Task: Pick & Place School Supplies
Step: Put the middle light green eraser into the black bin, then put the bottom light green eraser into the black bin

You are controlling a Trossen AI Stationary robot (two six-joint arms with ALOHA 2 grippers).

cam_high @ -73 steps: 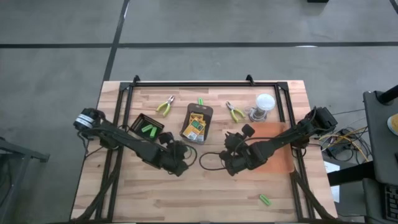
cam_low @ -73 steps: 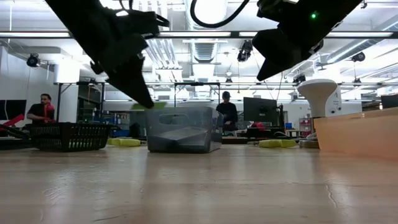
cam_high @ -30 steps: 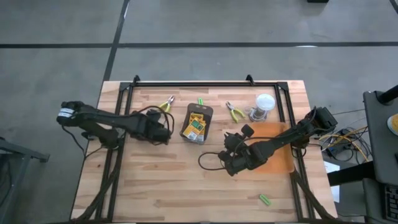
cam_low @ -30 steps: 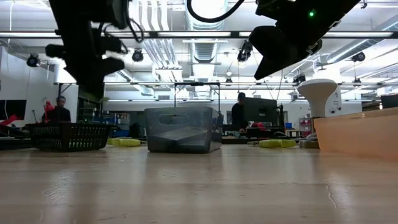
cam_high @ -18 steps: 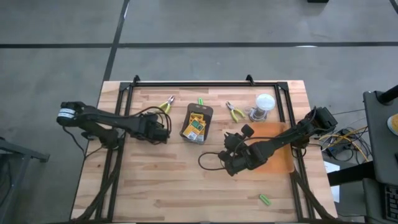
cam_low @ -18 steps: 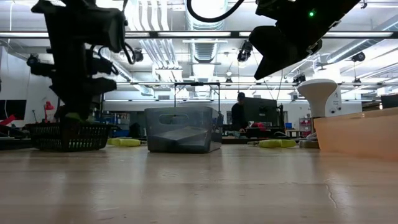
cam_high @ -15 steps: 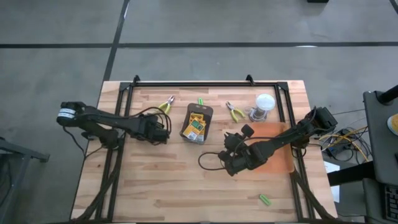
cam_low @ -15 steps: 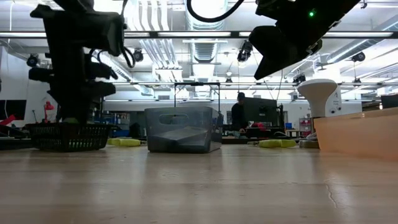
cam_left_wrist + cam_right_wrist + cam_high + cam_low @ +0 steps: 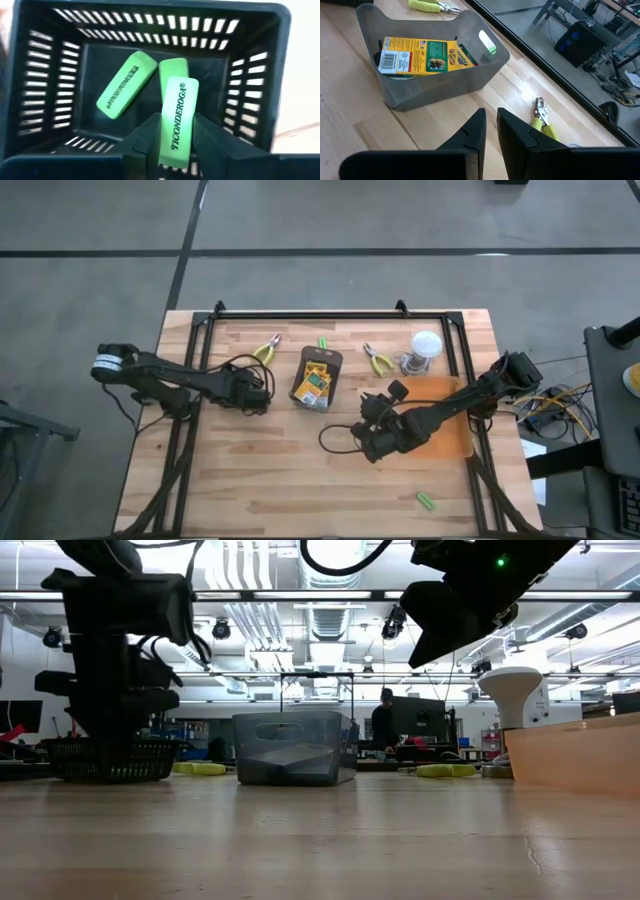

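Observation:
My left gripper [image 9: 176, 124] is shut on a bright-green stick [image 9: 179, 97] and points down into a black slotted basket [image 9: 150, 7] at the table's left. Two more green sticks [image 9: 123, 85] [image 9: 173, 69] lie on the basket's floor. In the low view my left gripper [image 9: 112, 705] stands just above the basket [image 9: 110, 758]. My right gripper [image 9: 490, 131] hangs shut above the table's middle right, holding nothing. A grey tray [image 9: 334, 363] holds crayon boxes [image 9: 420, 54]. My left gripper pinches the green stick between its two fingers [image 9: 146, 136], on the two long sides near the stick's upper end [image 9: 174, 144]. The fingers come from above, slanting down, and lie along the stick. The stick juts out past the fingertips into the basket's opening, above the two sticks inside.
Two pliers [image 9: 265, 350] [image 9: 378, 361] lie at the far side, a green stick [image 9: 323, 342] between them. A white lamp-like thing stands far right beside an orange bin [image 9: 450, 425]. Another green stick [image 9: 427, 501] lies near the front right.
My left gripper has sunk toward the black basket with the green stick, tipping more steeply downward. It has stayed shut on the stick. My right gripper has kept still.

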